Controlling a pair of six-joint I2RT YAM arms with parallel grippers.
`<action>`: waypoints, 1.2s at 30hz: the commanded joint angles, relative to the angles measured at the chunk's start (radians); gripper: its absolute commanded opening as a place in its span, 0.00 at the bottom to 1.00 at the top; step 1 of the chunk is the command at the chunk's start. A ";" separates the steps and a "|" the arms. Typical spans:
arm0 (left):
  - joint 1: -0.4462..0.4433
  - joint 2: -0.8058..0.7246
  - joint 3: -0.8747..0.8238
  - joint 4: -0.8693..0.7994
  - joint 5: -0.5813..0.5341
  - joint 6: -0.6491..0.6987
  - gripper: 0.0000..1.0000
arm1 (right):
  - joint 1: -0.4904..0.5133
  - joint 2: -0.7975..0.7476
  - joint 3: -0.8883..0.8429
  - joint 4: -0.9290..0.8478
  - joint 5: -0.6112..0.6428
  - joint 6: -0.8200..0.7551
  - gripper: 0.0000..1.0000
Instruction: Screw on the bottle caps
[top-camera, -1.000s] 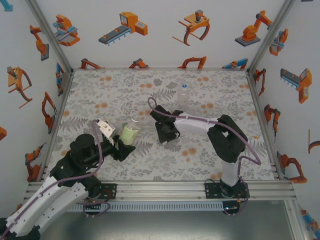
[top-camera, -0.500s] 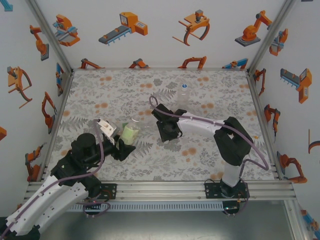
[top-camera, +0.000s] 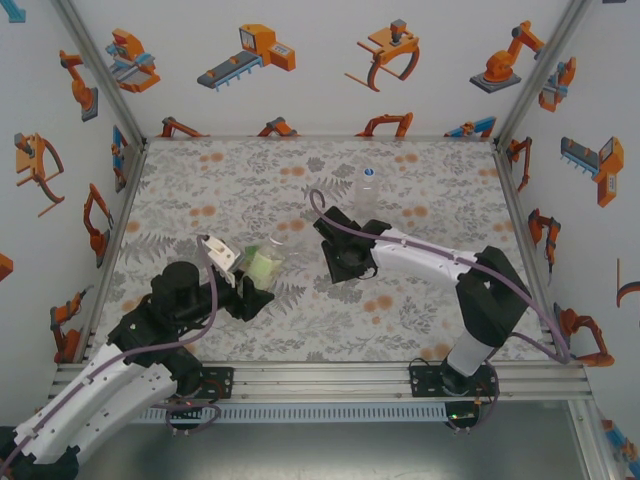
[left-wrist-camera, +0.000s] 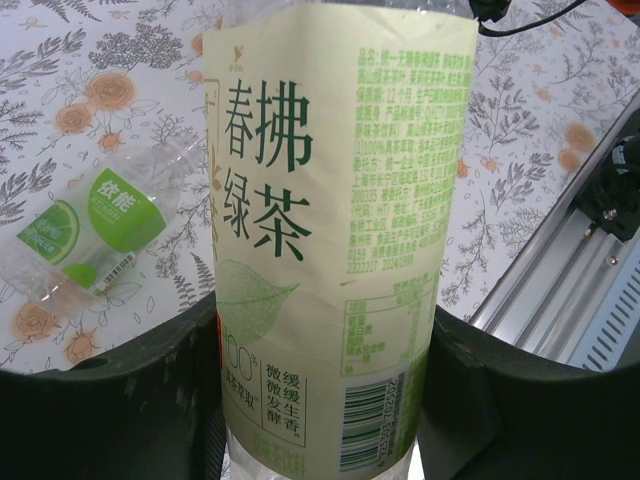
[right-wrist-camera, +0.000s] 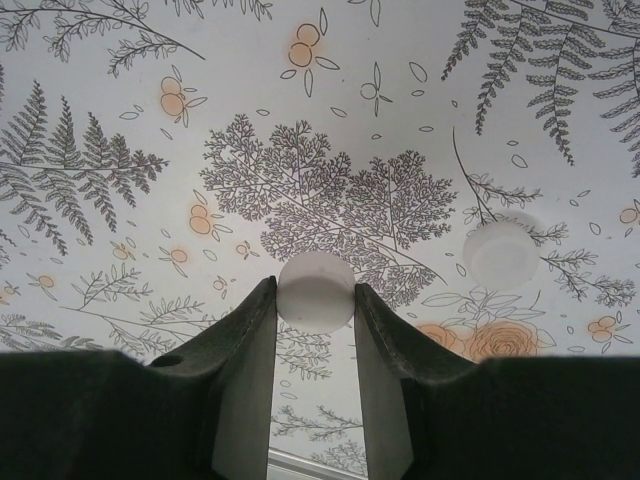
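Observation:
My left gripper (left-wrist-camera: 320, 400) is shut on the bottle with the pale yellow-green label (left-wrist-camera: 335, 190), a black finger pressed on each side of its lower body. From above, that bottle (top-camera: 262, 266) stands left of centre in the left gripper (top-camera: 248, 292). A bottle with a green label (left-wrist-camera: 95, 225) lies on its side on the mat behind it. An unlabelled bottle (top-camera: 368, 190) stands upright further back. My right gripper (right-wrist-camera: 315, 300) is shut on a white bottle cap (right-wrist-camera: 316, 285) pinched at its fingertips above the mat. Another cap (right-wrist-camera: 500, 252) lies on the mat to its right. In the top view the right gripper (top-camera: 346, 262) is right of the held bottle.
The floral mat (top-camera: 200, 190) covers the table. An aluminium rail (top-camera: 330, 378) runs along the near edge, and walls with robot pictures close the other three sides.
The right arm has swung its elbow out to the right and its gripper, still on the cap, has shifted slightly right. The left gripper with the bottle has edged right.

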 joint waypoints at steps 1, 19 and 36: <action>0.007 0.004 0.026 0.052 0.020 0.021 0.00 | 0.006 -0.040 -0.009 -0.034 0.022 -0.014 0.19; 0.007 0.025 0.112 -0.109 0.301 0.339 0.00 | 0.004 -0.268 -0.007 -0.040 -0.062 -0.179 0.14; 0.002 0.058 0.157 -0.212 0.332 0.639 0.00 | 0.005 -0.699 -0.175 0.167 -0.316 -0.487 0.00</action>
